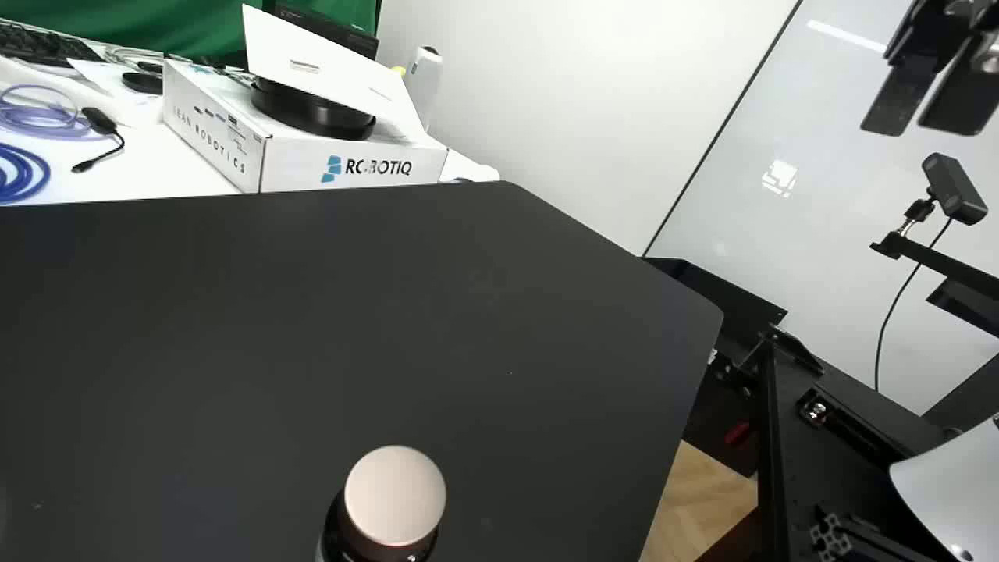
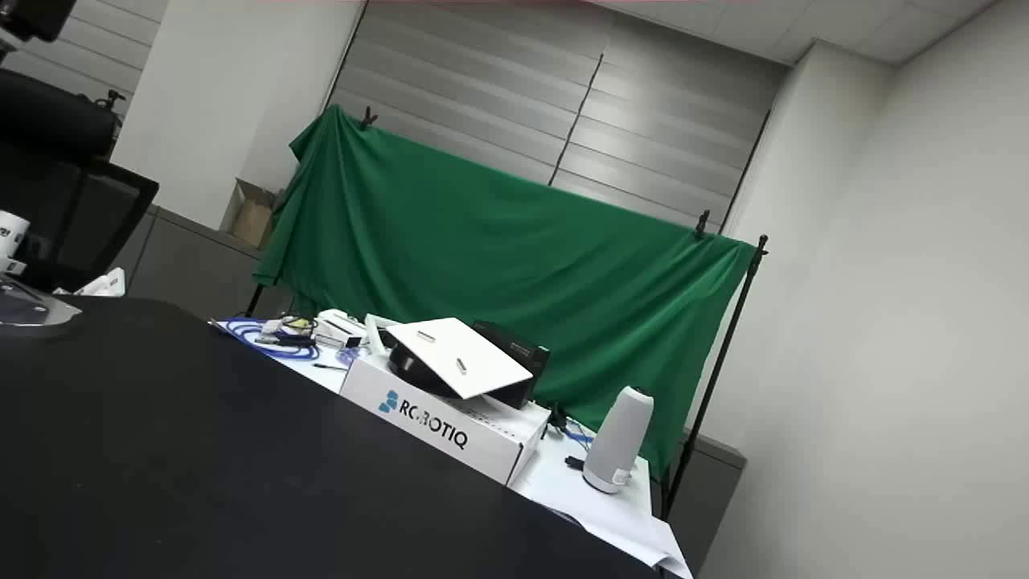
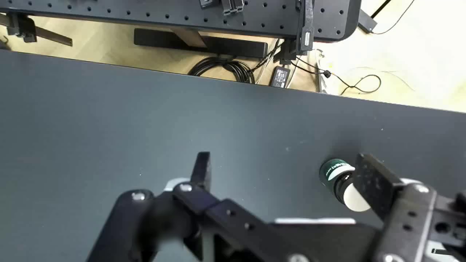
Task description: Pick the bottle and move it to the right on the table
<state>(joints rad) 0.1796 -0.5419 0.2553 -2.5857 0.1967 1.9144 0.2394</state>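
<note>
The bottle stands upright on the black table (image 1: 351, 312). In an exterior view its off-white cap and dark neck (image 1: 390, 507) show at the bottom edge, with its lower body cut off. In the wrist view the bottle (image 3: 336, 178) shows a dark green body and pale cap, partly hidden behind the right finger. My gripper (image 3: 285, 162) is open, its fingers wide apart with nothing between them, above the table (image 3: 109, 145). In an exterior view the gripper (image 1: 925, 117) hangs high at the upper right, well apart from the bottle. The table (image 2: 201, 450) also shows in an exterior view without the bottle.
A white Robotiq box (image 1: 351, 164) with a tilted white panel (image 1: 328, 70) stands beyond the table's far edge; the box (image 2: 442, 426) shows in both exterior views. A camera on a black arm (image 1: 956, 191) stands at the right. A perforated black bench (image 3: 164, 14) lies across a gap.
</note>
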